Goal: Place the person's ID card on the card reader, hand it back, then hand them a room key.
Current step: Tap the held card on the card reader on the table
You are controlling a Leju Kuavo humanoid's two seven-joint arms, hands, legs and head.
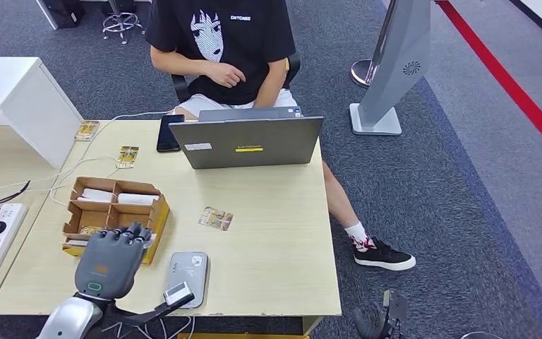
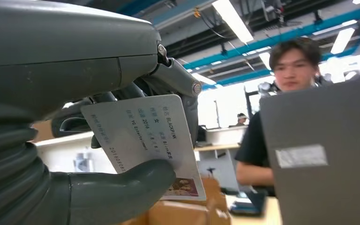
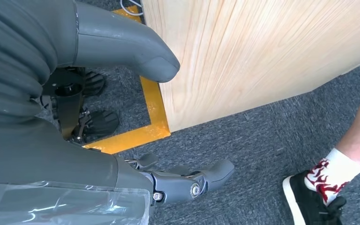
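Left hand (image 1: 113,260) hovers over the near-left part of the wooden table (image 1: 275,233), just to the near side of the cardboard box (image 1: 115,209) and beside the grey card reader (image 1: 187,277). Seen from the left wrist, its thumb and fingers pinch the ID card (image 2: 147,140), a pale card with printed lines and a small photo at one corner, held up off the table and facing the wrist camera.

Right hand (image 3: 183,180) hangs low beside the table's near-right corner, over the grey carpet; its fingers are apart and hold nothing.

Beyond the card reader, a small patterned card (image 1: 215,218) lies flat in the middle of the table. Two more like it lie further off: one (image 1: 128,156) near the box's far side, another (image 1: 87,130) at the far-left edge. A grey laptop (image 1: 247,140) stands open at the far side of the table, its lid toward the robot, with a black phone (image 1: 169,133) just left of it. Behind the laptop sits a person (image 1: 219,49) in a black printed shirt, one foot in a black shoe (image 1: 384,256) out past the table's right side.
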